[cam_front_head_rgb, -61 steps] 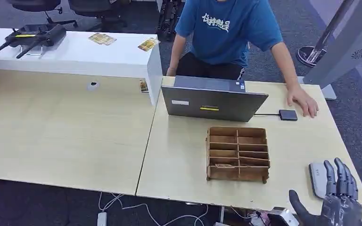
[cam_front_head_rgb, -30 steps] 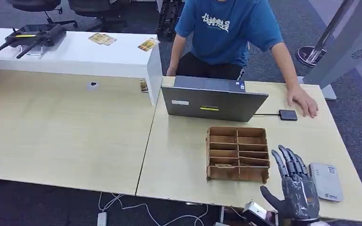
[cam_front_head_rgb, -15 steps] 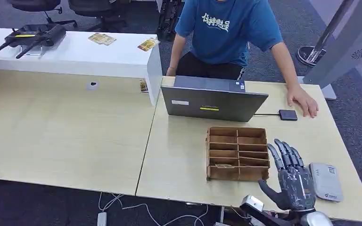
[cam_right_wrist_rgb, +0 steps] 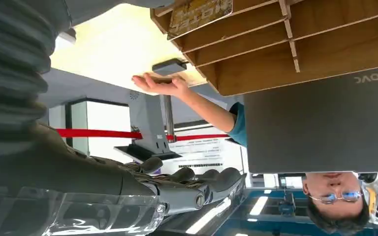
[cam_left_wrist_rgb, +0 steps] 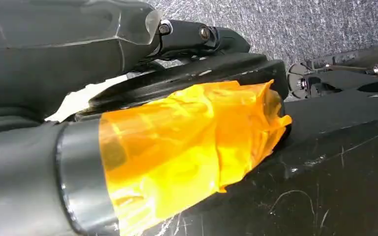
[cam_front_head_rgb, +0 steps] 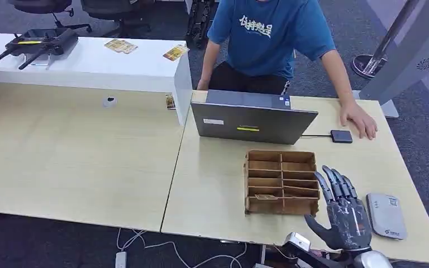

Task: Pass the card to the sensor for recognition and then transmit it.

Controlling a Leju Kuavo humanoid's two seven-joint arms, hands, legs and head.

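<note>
The robot's dark right hand [cam_front_head_rgb: 346, 215] hovers with fingers spread and holding nothing, at about five o'clock on the pale wooden table [cam_front_head_rgb: 212, 184], just beside the brown wooden compartment box [cam_front_head_rgb: 281, 182], likely lined up to reach in. The small printed card [cam_front_head_rgb: 265, 196] lies in a near-side slot at the box's seven o'clock. The grey flat sensor pad [cam_front_head_rgb: 386, 215] sits at the hand's three o'clock. The left hand's state I cannot tell.
</note>
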